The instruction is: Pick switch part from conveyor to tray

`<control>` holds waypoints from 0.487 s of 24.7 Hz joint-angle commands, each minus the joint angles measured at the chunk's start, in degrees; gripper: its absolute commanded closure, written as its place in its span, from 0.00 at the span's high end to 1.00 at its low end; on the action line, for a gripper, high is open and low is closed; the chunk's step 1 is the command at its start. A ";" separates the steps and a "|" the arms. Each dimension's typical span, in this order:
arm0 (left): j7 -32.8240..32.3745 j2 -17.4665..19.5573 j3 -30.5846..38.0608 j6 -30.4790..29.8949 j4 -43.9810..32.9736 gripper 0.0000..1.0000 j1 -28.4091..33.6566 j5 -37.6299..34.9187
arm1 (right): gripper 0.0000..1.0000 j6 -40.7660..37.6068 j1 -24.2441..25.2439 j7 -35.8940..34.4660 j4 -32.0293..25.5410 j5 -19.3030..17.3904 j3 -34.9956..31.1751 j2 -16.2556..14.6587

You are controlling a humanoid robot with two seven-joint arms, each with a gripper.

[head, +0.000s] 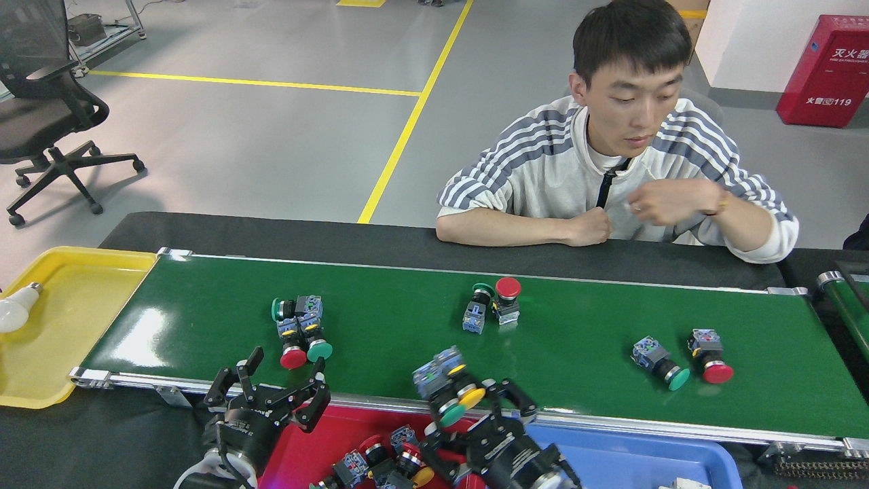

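Note:
The conveyor point(407, 339) is a long glossy green belt with silver rails. My right gripper point(468, 411) is shut on two switch parts point(445, 380), one yellow-capped and one green-capped, held over the front rail above the red tray point(319, 424). That tray holds several switch parts point(380, 462). My left gripper point(268, 387) stands open at the front rail, just in front of a cluster of three switch parts point(299, 329). More switch parts lie on the belt as a middle pair point(490, 303) and a right pair point(679, 360).
A blue tray point(645, 462) sits right of the red one. A yellow tray point(75, 319) at the belt's left end holds a light bulb point(17, 316). A person point(611, 176) leans on the far table edge, one hand raised. A second green belt point(845, 299) starts at far right.

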 commanded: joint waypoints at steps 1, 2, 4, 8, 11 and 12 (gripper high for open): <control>0.05 0.46 0.30 0.55 2.32 1.00 -2.66 0.06 | 1.00 -1.32 -0.66 -0.81 -0.93 0.09 0.97 0.42; 0.05 0.64 0.47 0.55 3.46 1.00 -3.54 0.06 | 1.00 -1.32 -0.74 -0.81 -0.93 0.09 0.97 0.77; 0.05 0.90 0.56 0.46 5.49 1.00 -4.77 0.33 | 1.00 -0.97 -0.92 -0.72 -1.01 0.00 0.71 1.04; 0.05 0.99 1.70 0.20 7.95 1.00 -4.94 0.41 | 1.00 5.71 0.75 -0.89 -4.79 -0.26 -4.56 0.77; 0.05 1.16 3.90 0.11 9.61 1.00 -5.12 0.59 | 1.00 18.09 5.05 -4.84 -5.76 -0.26 -9.13 1.04; 0.05 1.25 4.17 0.20 10.50 1.00 -5.47 0.59 | 1.00 21.09 5.67 -6.43 -5.76 -0.26 -9.40 0.95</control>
